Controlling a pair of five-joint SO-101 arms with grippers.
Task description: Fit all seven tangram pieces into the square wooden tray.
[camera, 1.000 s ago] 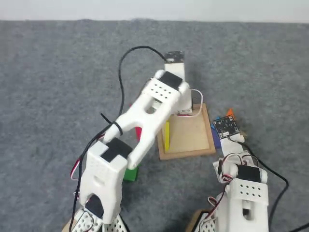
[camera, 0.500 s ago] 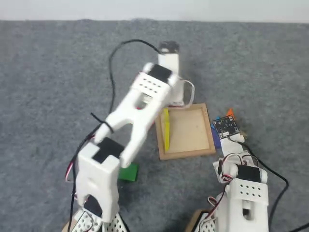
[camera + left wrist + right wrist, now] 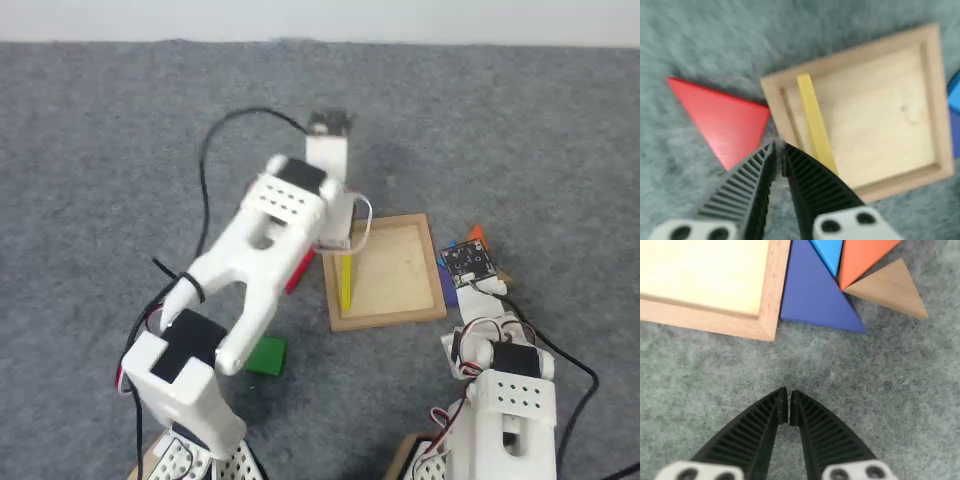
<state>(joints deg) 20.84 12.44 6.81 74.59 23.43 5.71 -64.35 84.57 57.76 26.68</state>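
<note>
Wooden tray [image 3: 850, 54], yellow piece [image 3: 815, 125] inside, red triangle [image 3: 722, 117] beside; left hand [image 3: 779, 149], right hand [image 3: 788, 396] clenched empty.

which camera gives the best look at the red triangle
The left wrist view: nearly the whole red triangle lies on the carpet beside the tray. The high view gives a red sliver past the left arm. The right wrist view faces the blue triangle instead.

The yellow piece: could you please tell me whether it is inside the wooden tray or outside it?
Inside. The yellow piece lies within the rim of the tray, along the wall nearest the red triangle.
</note>
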